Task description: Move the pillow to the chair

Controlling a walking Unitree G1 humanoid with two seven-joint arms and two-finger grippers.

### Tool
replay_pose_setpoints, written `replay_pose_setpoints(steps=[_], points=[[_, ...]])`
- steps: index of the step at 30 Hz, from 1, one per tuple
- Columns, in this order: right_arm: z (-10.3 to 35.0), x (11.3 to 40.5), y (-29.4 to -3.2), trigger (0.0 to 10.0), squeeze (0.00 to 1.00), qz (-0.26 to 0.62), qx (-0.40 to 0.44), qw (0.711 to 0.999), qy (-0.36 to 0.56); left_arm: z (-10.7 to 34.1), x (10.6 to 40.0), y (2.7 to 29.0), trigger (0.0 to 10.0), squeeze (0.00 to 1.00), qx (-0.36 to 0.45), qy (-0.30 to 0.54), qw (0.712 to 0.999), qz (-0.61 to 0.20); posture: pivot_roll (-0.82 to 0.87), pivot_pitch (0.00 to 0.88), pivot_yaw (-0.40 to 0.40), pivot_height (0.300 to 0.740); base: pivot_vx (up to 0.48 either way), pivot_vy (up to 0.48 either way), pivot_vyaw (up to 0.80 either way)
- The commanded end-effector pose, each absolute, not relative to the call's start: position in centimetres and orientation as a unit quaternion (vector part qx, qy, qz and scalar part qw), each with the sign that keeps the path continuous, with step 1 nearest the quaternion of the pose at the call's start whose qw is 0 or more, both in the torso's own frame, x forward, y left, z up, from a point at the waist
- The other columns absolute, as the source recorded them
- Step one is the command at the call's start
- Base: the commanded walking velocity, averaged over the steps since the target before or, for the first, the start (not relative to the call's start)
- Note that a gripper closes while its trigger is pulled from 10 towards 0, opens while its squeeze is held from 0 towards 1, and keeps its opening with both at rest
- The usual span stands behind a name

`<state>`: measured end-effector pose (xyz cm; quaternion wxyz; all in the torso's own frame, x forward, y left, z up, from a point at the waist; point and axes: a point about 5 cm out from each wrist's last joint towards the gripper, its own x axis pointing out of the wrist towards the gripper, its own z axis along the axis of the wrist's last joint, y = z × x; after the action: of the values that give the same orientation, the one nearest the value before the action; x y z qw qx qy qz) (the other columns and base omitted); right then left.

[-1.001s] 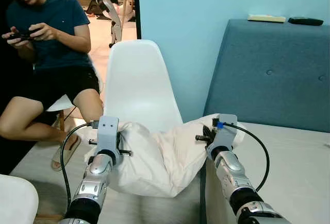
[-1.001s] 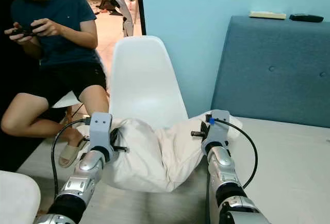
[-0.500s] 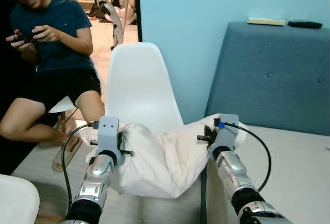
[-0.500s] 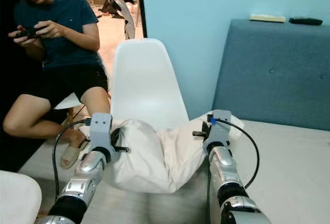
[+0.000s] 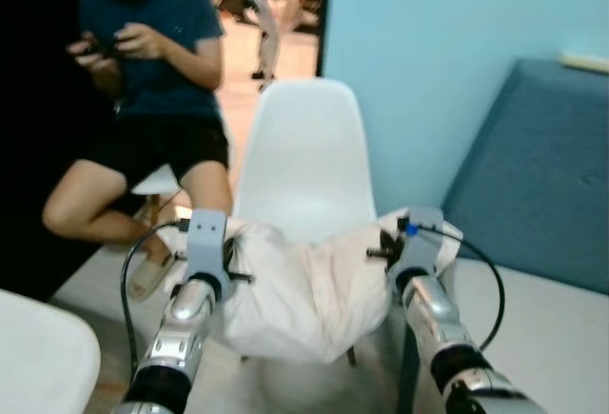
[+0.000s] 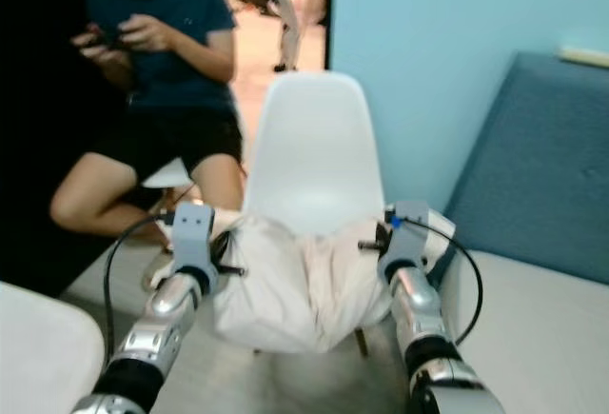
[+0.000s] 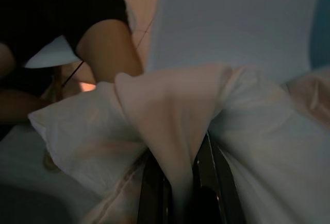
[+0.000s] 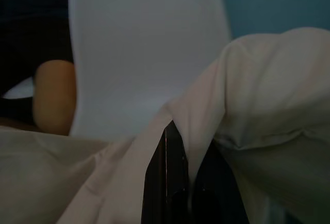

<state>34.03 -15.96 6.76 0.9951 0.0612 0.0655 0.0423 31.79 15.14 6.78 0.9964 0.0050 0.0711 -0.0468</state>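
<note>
A white pillow hangs between my two arms, sagging in the middle, just in front of the white plastic chair. My left gripper is shut on the pillow's left end; the left wrist view shows fabric pinched between its black fingers. My right gripper is shut on the pillow's right end, and in the right wrist view the cloth is clamped by its fingers. The chair's back stands close behind the pillow.
A person sits to the left of the chair, holding a device, with a bare leg and sandal near the chair. A blue sofa and its grey seat lie at right. A white rounded surface is at lower left.
The camera has swung to the left, so the chair now sits in the middle of the picture and the image is blurred. Both grippers keep their hold on the pillow.
</note>
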Motion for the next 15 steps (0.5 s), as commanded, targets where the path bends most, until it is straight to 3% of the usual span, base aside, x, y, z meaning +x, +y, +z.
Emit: replay_pose_setpoints(steps=[1, 5, 15], points=[[6.67, 33.92, -15.78, 10.0, 0.0, 0.049, 0.064, 0.995, 0.063, 7.57, 32.09, 14.73, 10.0, 0.0, 0.004, 0.05, 0.997, -0.057, 0.0, 0.024, -0.002, 0.74, 0.3, 0.0, -0.8], [6.63, 33.87, -15.78, 10.0, 0.0, 0.048, 0.067, 0.995, 0.062, 7.58, 32.1, 14.73, 10.0, 0.0, 0.004, 0.05, 0.997, -0.057, 0.0, 0.025, -0.001, 0.74, 0.3, 0.0, -0.8], [6.73, 33.82, -16.0, 10.0, 0.0, 0.044, 0.063, 0.995, 0.056, 7.52, 32.11, 14.42, 10.0, 0.0, 0.004, 0.052, 0.997, -0.064, -0.01, 0.026, 0.003, 0.74, 0.292, 0.0, 0.0]])
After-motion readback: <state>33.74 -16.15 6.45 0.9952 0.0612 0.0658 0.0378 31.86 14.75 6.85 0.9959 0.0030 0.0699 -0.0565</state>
